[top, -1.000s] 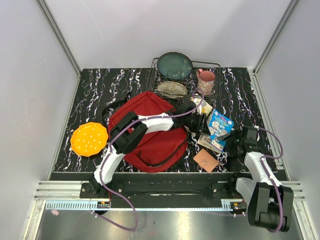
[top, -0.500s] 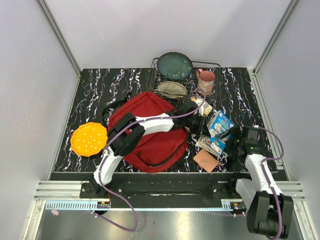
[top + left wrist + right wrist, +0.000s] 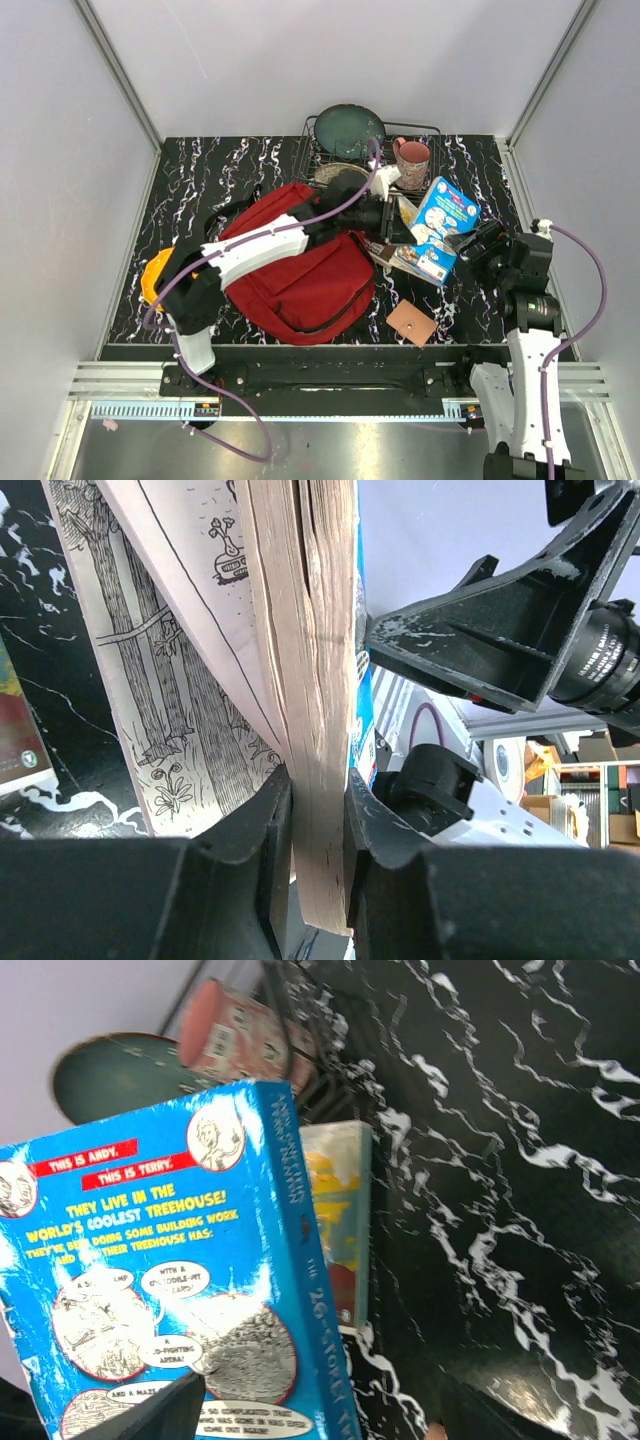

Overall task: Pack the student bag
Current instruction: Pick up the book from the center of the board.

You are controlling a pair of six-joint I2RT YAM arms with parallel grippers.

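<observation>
The student bag, a red backpack with black trim, lies flat on the table's left-centre. My left arm reaches across it, and my left gripper is shut on the page edge of a blue paperback book, which is tilted up off the table with one illustrated page hanging loose. My right gripper is open beside the book's lower right. The book's back cover and spine fill the space between its spread fingertips, with no grip on it.
A second book lies flat under the blue one. A brown square card rests near the front edge. A wire rack at the back holds a teal plate; a pink mug stands beside it. An orange disc peeks out left.
The left gripper closed on the blue book and raised it up and back. The right gripper opened wide and rose. The left arm's elbow swung left.
</observation>
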